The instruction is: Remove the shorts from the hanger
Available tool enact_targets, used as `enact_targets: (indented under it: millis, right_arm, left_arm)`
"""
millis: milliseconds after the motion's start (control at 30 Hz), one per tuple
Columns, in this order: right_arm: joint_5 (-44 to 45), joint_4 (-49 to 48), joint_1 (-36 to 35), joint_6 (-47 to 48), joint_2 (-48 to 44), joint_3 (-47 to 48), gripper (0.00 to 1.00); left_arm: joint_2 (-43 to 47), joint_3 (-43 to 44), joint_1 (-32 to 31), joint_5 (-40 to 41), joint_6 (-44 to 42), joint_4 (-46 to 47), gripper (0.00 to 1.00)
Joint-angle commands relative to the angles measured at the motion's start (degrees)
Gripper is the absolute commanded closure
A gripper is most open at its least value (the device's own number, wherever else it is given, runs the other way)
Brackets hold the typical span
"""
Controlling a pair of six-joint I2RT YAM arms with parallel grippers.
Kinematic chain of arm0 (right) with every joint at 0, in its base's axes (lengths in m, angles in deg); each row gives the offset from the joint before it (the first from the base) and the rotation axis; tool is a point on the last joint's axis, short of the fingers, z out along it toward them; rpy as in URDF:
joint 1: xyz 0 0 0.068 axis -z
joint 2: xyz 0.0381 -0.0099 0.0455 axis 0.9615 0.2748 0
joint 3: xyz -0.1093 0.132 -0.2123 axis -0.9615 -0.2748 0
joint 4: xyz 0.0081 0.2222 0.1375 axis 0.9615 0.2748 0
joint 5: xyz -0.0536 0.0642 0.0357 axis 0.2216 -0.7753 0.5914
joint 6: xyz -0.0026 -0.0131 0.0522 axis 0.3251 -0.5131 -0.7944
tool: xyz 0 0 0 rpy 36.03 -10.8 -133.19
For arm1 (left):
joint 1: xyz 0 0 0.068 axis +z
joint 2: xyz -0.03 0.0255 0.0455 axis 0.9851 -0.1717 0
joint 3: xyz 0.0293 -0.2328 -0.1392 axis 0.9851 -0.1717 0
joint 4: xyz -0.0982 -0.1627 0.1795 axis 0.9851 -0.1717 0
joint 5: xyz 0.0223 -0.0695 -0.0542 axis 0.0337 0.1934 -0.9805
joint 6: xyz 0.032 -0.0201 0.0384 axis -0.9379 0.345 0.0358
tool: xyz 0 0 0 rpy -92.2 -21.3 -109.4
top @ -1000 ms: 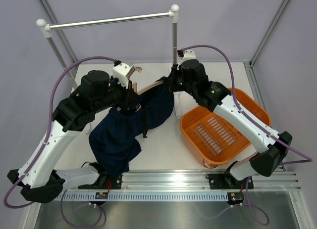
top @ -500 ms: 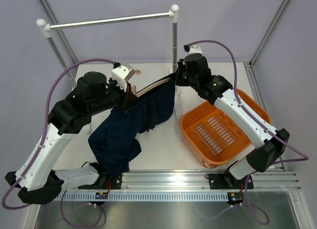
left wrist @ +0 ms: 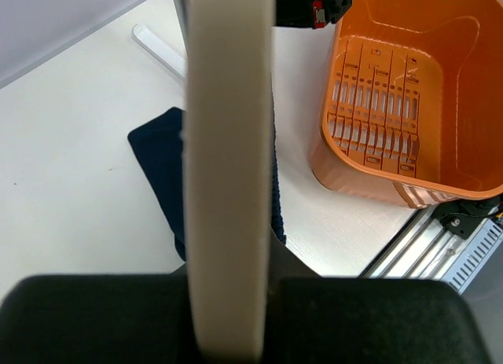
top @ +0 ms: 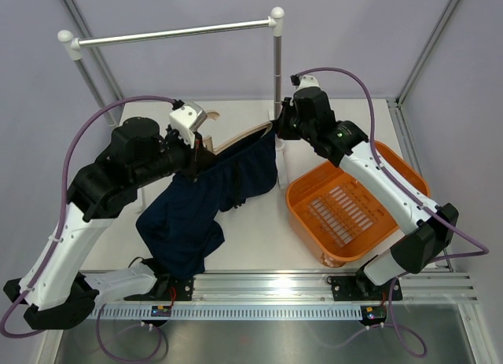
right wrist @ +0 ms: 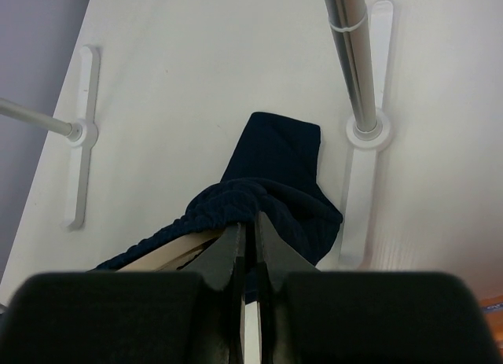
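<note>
At the left, clamping the hanger (top: 244, 136) close to its hook with the left gripper (top: 202, 148) — clenched on the wood, to judge by the pale bar running straight through the left wrist view. Next along, slung over that bar by the waistband and trailing down to the table (top: 259, 242) near the left arm's base, as far as can be told: the shorts (top: 196, 215), not yet off. Further right, pinching the bunched waistband at the hanger's far tip with the right gripper (top: 275, 130), jaws almost together on navy cloth, just beside the upright post of the rail (top: 277, 65). Far right, well apart from all this, an orange basket (top: 357, 199). Plenty to go wrong from here. Pulling with the cloth snagged on the wooden tip — likely to twist the hanger in the left grip or drag it out altogether. Holding only a thin fold of soft fabric, so liable to slip off with nothing shifted. Swinging the right wrist into the post so near it.
</note>
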State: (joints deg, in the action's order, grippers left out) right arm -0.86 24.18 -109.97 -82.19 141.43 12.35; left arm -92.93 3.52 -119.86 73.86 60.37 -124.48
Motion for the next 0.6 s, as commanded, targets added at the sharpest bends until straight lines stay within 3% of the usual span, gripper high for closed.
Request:
enact_targets:
  millis: [0, 233, 567]
  right_arm:
    - [6.3, -1.8, 3.6, 1.6, 0.5, -0.9, 1.0]
    - [0.6, -4.6, 3.3, -0.1, -1.2, -3.8, 1.0]
    - [-3.1, -6.6, 2.0, -0.6, -2.8, -6.0, 1.0]
  left_arm:
    - [4.9, 3.7, -0.4, -0.7, 0.3, 0.8, 1.0]
    - [7.1, 0.4, -0.4, 5.3, 3.1, 7.8, 1.0]
    - [9.3, -3.6, -0.4, 5.2, 7.4, 16.2, 1.0]
